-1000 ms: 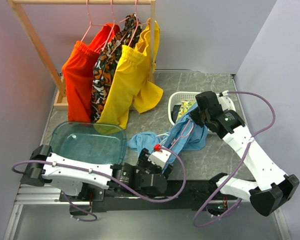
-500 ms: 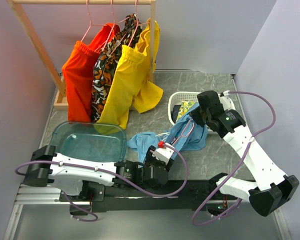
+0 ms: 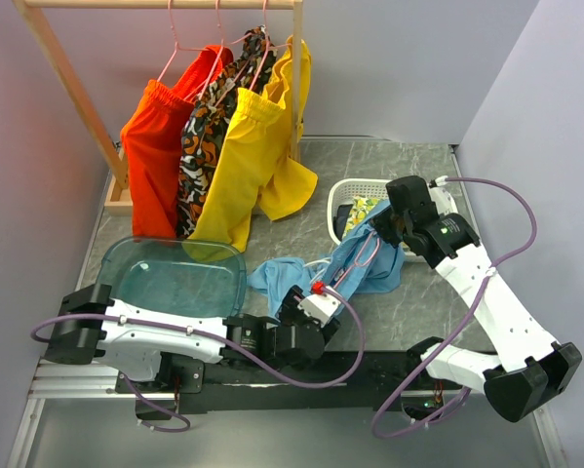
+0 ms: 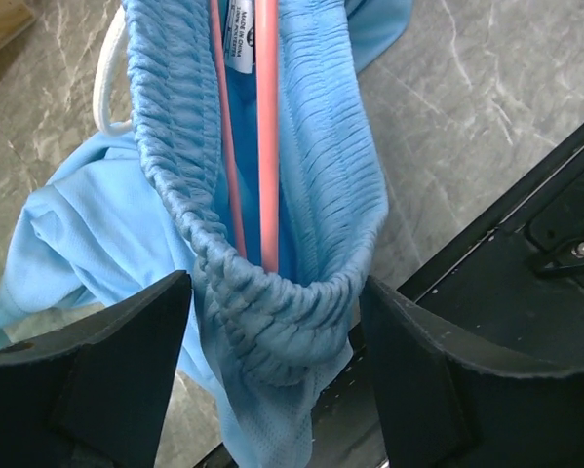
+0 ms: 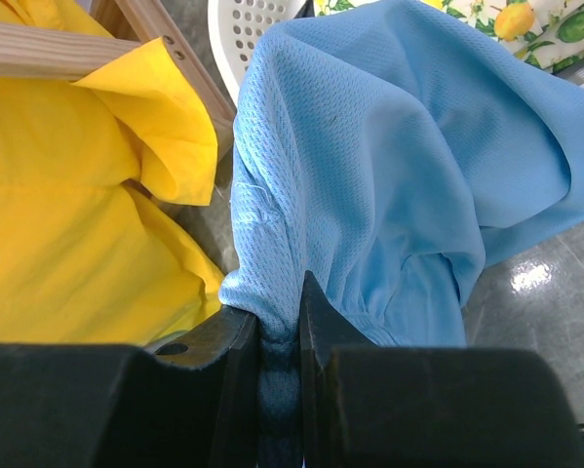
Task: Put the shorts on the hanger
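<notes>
The shorts [image 3: 369,261] lie partly on the bench [image 3: 423,302], one end lifted by the right pincer [image 5: 280,327], which is clamped on a fold of fabric beside the white basket [image 3: 348,192]. The hanger [image 4: 267,127] runs inside their elastic waistband. The left pincer [image 4: 272,331] is spread wide around that waistband loop.

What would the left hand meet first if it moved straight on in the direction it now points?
Most likely the waistband of the shorts, bunched right between the fingers of the open left hand; the pink hanger runs inside it, just beyond. Depth is uncertain.
</notes>
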Motion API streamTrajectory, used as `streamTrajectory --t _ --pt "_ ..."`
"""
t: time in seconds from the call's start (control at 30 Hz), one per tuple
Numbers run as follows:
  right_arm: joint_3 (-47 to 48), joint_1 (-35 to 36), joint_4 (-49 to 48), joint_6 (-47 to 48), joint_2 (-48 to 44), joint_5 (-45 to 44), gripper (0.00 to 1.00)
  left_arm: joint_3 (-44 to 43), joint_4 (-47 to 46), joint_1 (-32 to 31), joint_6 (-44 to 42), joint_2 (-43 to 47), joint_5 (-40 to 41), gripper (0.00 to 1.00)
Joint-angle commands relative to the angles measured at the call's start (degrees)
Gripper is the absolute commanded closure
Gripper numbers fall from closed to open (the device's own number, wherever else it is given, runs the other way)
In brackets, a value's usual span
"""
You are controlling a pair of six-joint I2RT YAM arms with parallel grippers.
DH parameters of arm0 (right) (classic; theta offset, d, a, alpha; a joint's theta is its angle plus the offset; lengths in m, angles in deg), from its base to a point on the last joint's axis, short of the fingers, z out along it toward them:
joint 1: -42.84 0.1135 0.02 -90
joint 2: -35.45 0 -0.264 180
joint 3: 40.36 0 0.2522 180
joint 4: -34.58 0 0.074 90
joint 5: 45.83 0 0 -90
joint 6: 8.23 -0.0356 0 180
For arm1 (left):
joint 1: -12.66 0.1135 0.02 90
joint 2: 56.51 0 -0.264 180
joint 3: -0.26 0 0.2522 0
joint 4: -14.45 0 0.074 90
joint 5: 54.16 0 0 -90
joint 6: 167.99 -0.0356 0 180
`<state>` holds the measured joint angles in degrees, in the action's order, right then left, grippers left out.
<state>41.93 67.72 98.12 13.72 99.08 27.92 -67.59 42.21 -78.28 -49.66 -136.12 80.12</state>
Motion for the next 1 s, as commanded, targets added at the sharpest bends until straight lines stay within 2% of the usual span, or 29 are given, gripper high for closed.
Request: streamTrajectory --t 0.0,0.1,0.13,0.17,0.23,0.3,0.33,0.37,0.43,0.47,0.57,0.73,0.8,0.97 --pt "0.99 -0.54 -1.0 -0.42 -0.27 0.78 1.0 -0.41 -2.13 0.06 -1.09 -0.36 2.39 0.29" --pt "0.55 -0.45 -1.35 -0.15 -0.62 1.39 1.0 -0.58 -4.58 0.23 -0.92 -1.42 7.47 0.65" --pt "0.46 -0.54 -1.53 0.37 -0.71 1.57 1.0 -0.41 -5.73 0.41 -1.26 -1.42 8.54 0.9" --pt "0.46 -0.45 -1.79 0.9 -1.05 1.83 1.0 -0.76 -6.78 1.19 -1.09 -1.25 9.25 0.99" --pt "0.02 -0.54 -2.32 2.38 -1.58 2.19 1.0 -0.76 -9.85 1.29 -3.18 1.03 7.51 0.99" --pt "-0.24 -0.71 -3.55 4.32 -2.46 2.97 0.87 0.56 -13.54 1.29 -5.3 4.45 4.26 0.99" --pt "-0.24 -0.8 -3.98 5.72 -2.9 2.98 0.78 0.65 -13.56 1.29 -6.35 5.25 3.11 0.99" --pt "-0.59 -0.72 -4.86 6.35 -3.86 3.07 0.54 -0.31 -13.04 1.2 -5.93 5.52 3.01 0.99" --pt "-1.47 -0.71 -6.18 8.88 -5.18 3.59 0.34 -1.54 -9.37 1.2 -4.0 5.52 3.8 0.99" --pt "-1.91 -0.71 -7.75 9.51 -6.58 3.77 0.18 -2.51 -8.47 1.2 -3.47 5.52 3.63 0.99" --pt "-2.09 -0.63 -8.73 12.41 -8.7 3.68 0.01 -4.18 -5.3 1.2 -1.18 5.96 2.32 0.99" --pt "1.42 -0.71 -7.33 15.84 -11.16 1.23 0.0 -7.07 -2.14 1.37 -0.65 11.58 2.13 0.99" --pt "3.0 -0.71 -6.01 16.11 -12.92 -1.14 0.0 -9.36 1.8 1.9 -0.56 13.51 1.87 0.99" --pt "6.35 -0.71 -2.58 15.32 -18.01 -8.08 0.0 -19.99 12.0 1.99 -1.61 16.06 1.96 0.99"
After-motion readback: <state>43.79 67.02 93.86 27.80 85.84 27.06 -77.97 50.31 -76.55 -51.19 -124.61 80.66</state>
